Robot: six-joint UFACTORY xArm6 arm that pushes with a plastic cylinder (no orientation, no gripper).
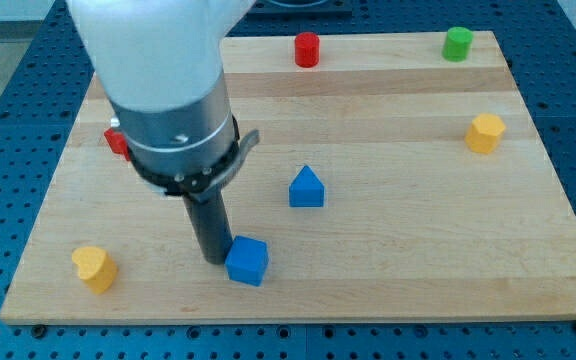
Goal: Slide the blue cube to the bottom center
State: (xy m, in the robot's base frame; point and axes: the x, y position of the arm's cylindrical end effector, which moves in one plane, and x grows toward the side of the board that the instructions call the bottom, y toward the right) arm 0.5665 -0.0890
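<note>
The blue cube (247, 261) lies on the wooden board (388, 250) near the view's bottom, a little left of centre. My tip (214, 260) stands right against the cube's left side, touching or nearly touching it. The rod rises from there into the arm's large grey and white body, which hides the board's upper left part.
A blue house-shaped block (307, 188) sits above and right of the cube. A yellow block (94, 268) lies at bottom left. A red block (118, 141) peeks out left of the arm. A red cylinder (307, 49), a green cylinder (457, 43) and a yellow block (485, 133) lie towards the top and right.
</note>
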